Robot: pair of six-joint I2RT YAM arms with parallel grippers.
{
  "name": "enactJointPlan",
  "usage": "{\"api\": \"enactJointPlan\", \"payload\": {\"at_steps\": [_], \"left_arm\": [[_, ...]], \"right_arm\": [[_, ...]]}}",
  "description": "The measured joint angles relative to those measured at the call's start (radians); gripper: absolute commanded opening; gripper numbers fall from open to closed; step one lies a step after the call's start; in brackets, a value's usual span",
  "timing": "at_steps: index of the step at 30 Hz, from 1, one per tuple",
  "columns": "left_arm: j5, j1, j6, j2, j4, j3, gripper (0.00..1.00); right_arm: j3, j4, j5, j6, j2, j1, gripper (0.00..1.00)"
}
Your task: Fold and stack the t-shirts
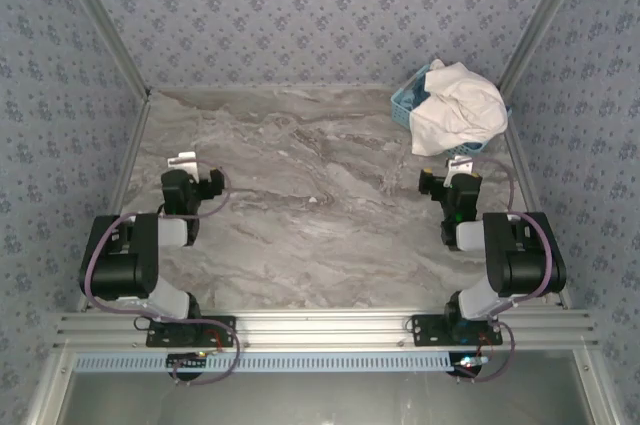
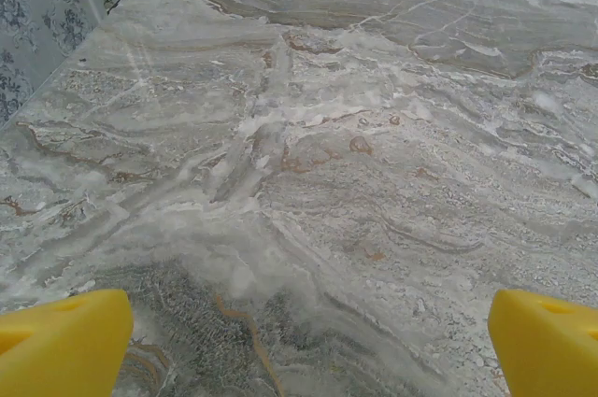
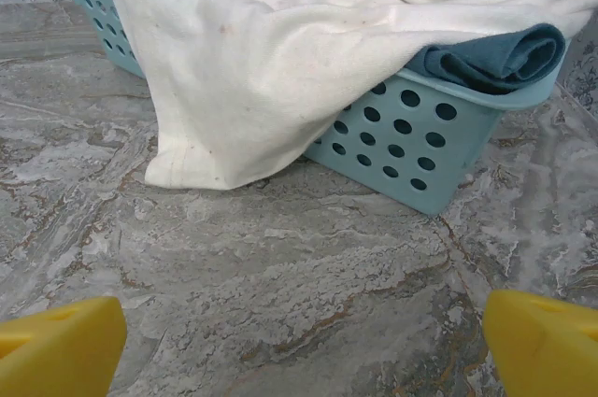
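Up at far right, spotting cream t-shirts (image 1: 458, 107) draped over blue basket (image 1: 404, 101); left claw (image 2: 308, 346) and right claw (image 3: 304, 346) spread wide, empty.

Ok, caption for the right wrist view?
Open right hand facing a cream t-shirt draped over a light-blue basket.

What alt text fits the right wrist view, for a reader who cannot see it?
A cream-white t-shirt hangs over the side of a light-blue perforated basket on a grey marbled table, a dark teal cloth at its rim. The right gripper is open, yellow fingertips in the bottom corners.
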Motion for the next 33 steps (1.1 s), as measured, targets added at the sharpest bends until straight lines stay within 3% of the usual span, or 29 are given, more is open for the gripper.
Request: {"api": "enactJointPlan", "payload": {"at_steps": [24,27,29,31,33], "left_arm": [[0.0,0.0,0.0,-0.002,-0.013,0.0,0.98],[-0.055,-0.031,0.016,-0.082,-0.151,0.015,0.98],[-0.122,-0.089,0.026,-0.219,-0.238,0.035,0.98],[-0.209,-0.141,-0.063,-0.357,-0.358,0.108,0.98],[-0.283,-0.138,-0.222,-0.436,-0.557,0.275,0.98]], "right_arm": [[0.0,-0.012,0.03,-0.016,-0.012,0.012,1.0],[0.029,-0.2,0.162,-0.03,-0.161,0.102,1.0],[0.167,-0.451,0.201,0.047,-0.293,0.15,1.0],[0.37,-0.64,0.165,0.169,-0.36,0.129,1.0],[0.531,-0.717,0.085,0.274,-0.385,0.06,0.96]]}}
